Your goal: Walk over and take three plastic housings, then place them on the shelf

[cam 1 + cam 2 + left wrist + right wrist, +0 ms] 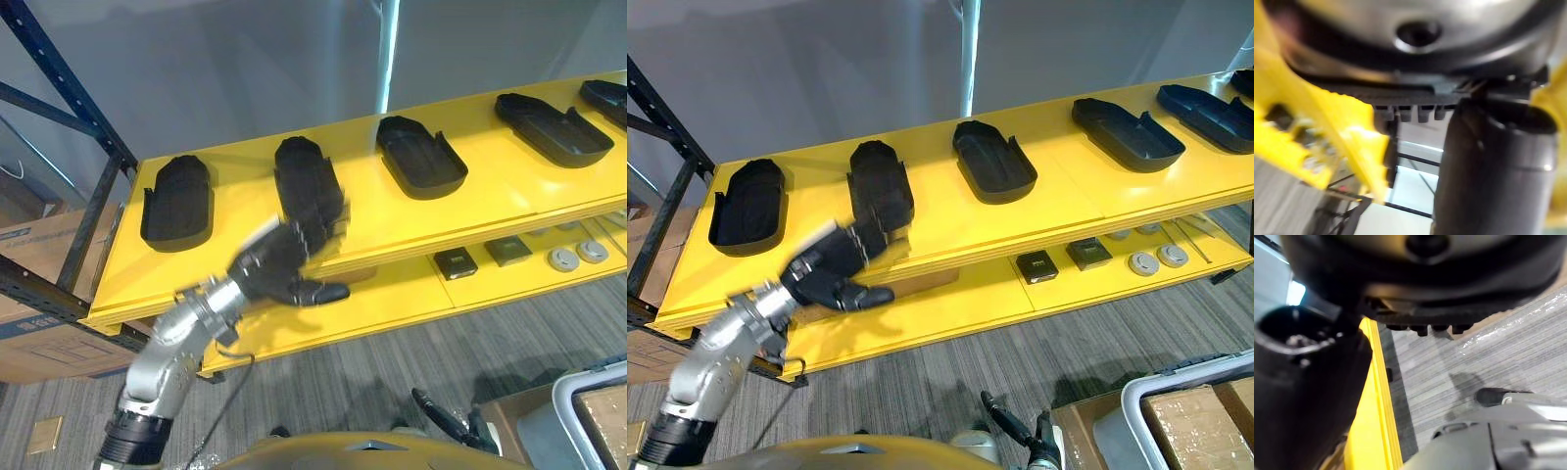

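Several black plastic housings lie in a row on the yellow shelf top [509, 186]: one at the far left [177, 201], a second [306, 176], a third [421, 155] and more to the right [554, 127]. My left hand [279, 264] is at the shelf's front edge, its fingers [877, 233] stretched out straight over the near end of the second housing, thumb pointing right. It grips nothing. My right hand [446, 419] hangs low by the floor, fingers relaxed and holding nothing.
On the lower yellow shelf lie two small black boxes [456, 262] and two grey round parts [561, 258]. A dark steel upright [69, 88] frames the shelf's left end, with cardboard boxes [29, 294] beside it. A grey bin [588, 421] stands at the lower right.
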